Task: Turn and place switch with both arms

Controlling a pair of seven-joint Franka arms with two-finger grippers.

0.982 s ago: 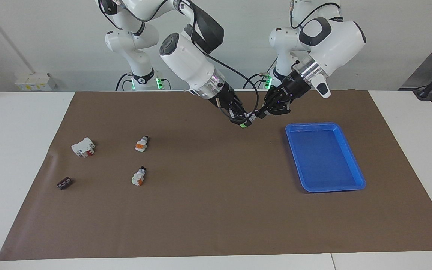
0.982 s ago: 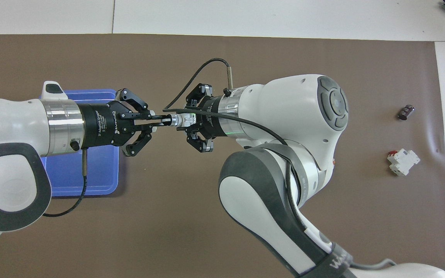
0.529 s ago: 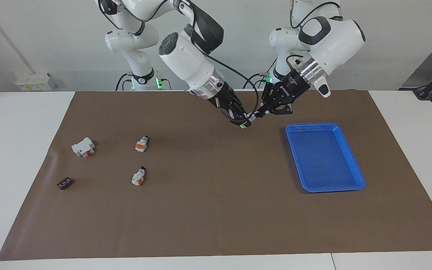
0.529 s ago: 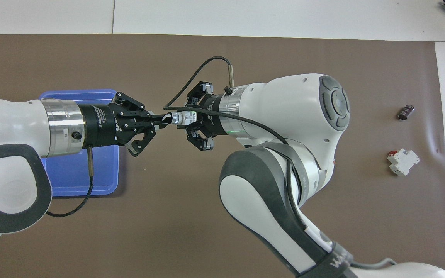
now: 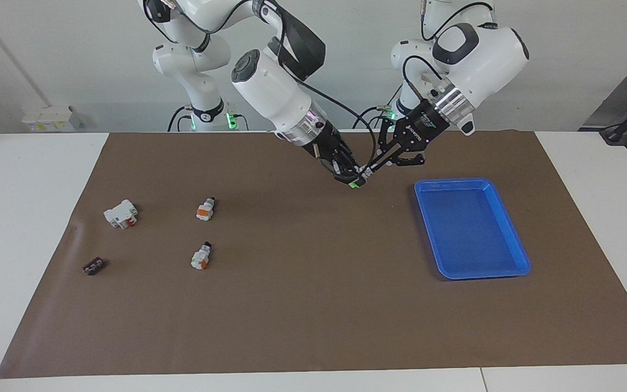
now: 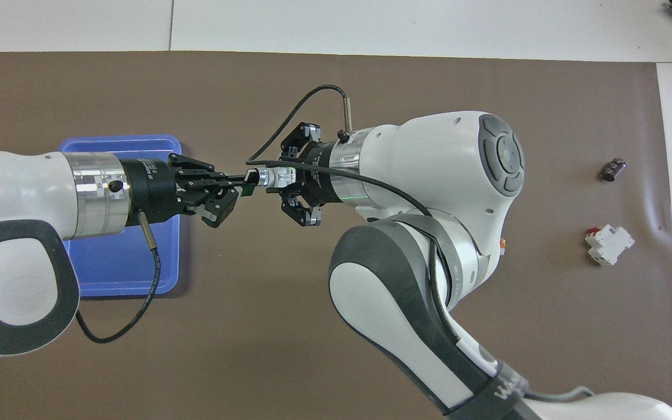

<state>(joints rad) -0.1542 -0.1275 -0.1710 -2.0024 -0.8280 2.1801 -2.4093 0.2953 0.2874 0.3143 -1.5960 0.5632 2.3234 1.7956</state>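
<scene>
The switch [image 5: 358, 178] is held in the air over the mat, between both grippers; it also shows in the overhead view [image 6: 267, 177]. My right gripper [image 5: 350, 177] is shut on its white body, whose green face points down; the gripper also shows in the overhead view [image 6: 282, 177]. My left gripper [image 5: 369, 169] comes from the tray's side and is shut on the switch's knob end, its fingers close together in the overhead view [image 6: 244, 178]. Two more switches with orange faces [image 5: 205, 209] [image 5: 201, 256] lie on the mat toward the right arm's end.
A blue tray [image 5: 514, 239] stands toward the left arm's end, partly under the left arm in the overhead view [image 6: 114, 274]. A white block with red [image 5: 121, 213] and a small black block [image 5: 93, 266] lie toward the right arm's end.
My left gripper has rolled about its own axis while on the switch's knob end, and its cable has swung up. The right gripper has hardly moved.
</scene>
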